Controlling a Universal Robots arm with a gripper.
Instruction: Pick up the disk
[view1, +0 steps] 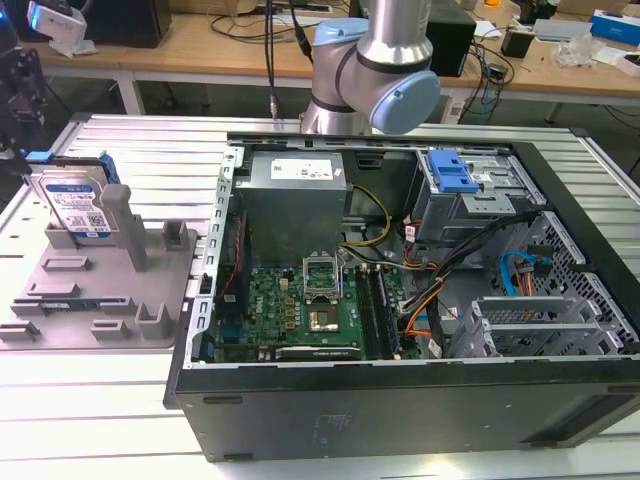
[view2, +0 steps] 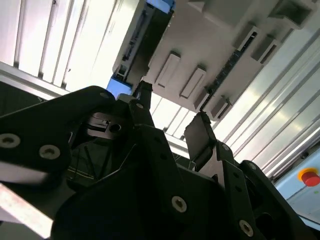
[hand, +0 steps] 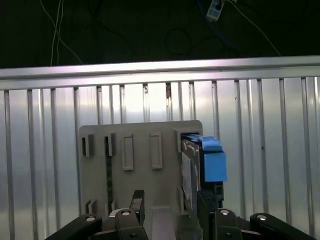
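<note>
The pincer (hand: 171, 196) hangs near the grey fixture (view1: 110, 300), fingers apart and empty. The disk (view1: 73, 205) stands on edge in the fixture, at nine o'clock of the computer case (view1: 350, 410) in the exterior view, on the worktop (view1: 90, 420).

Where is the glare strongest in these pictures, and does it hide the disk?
Second wrist view: the table burns out to white beside the disk, whose edge is dark but readable. First wrist view: the table glares beyond the fixture; the disk is plain. Exterior view: even light, no glare.
</note>
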